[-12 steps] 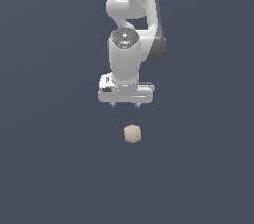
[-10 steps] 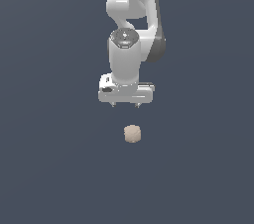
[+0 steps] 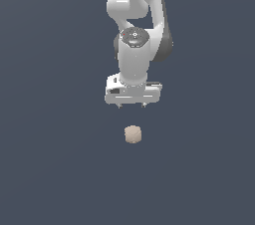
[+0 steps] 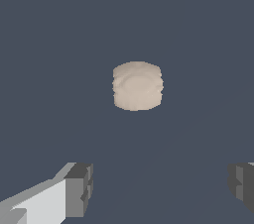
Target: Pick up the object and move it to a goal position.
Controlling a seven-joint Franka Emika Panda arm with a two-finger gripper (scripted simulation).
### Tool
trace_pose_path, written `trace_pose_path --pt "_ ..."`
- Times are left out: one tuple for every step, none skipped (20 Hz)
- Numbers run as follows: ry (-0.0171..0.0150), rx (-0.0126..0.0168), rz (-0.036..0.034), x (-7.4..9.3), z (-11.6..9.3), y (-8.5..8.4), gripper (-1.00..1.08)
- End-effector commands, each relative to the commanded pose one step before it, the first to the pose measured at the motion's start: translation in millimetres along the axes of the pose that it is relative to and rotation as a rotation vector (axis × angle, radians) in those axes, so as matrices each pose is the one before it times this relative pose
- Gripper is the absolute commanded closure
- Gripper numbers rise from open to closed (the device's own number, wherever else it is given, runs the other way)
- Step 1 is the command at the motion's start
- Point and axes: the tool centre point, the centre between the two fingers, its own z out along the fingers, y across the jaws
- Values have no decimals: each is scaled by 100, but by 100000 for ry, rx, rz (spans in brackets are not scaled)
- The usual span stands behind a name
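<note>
The object (image 3: 133,134) is a small beige rounded lump lying on the dark grey floor, just in front of and below the white arm's hand. In the wrist view the object (image 4: 137,85) shows in full, with nothing touching it. My gripper (image 3: 131,105) hangs above it, pointing down, with only short finger stubs showing under the hand. In the wrist view the gripper (image 4: 161,188) is open: the two dark grey fingertips (image 4: 79,188) stand far apart, wider than the object, and nothing is between them.
The floor (image 3: 50,169) is a plain dark grey surface with no other object, container or edge in view. The white arm (image 3: 139,15) rises behind the hand.
</note>
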Motion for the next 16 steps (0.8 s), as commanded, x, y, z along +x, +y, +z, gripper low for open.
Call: trace_pose_path --pt "38 -26 -519 -3 -66 -149 -92" --pt "-13 1 169 8 26 61 -92" --pt "-13 1 97 41 50 32 -92" --pt "0 0 0 73 65 -4 -92" --pt "0 0 0 106 91 14 -92" --pt "-62 6 -75 148 155 -20 -92" --pt "-14 1 -68 170 153 -10 -92" --pt "-35 3 -91 201 194 -26 -92" --pt "-36 3 -59 227 224 -8 -92" --pt "-42 3 -55 254 257 -5 -92" --pt "-41 3 -55 279 286 -2 -92" --pt "-53 4 -82 307 324 -12 -92" --pt "-60 4 -103 332 362 -20 -92" --pt "-61 3 -103 355 396 -16 -92" --pt "-72 3 -118 378 439 -23 -92" --pt "-72 2 -118 398 476 -19 -92"
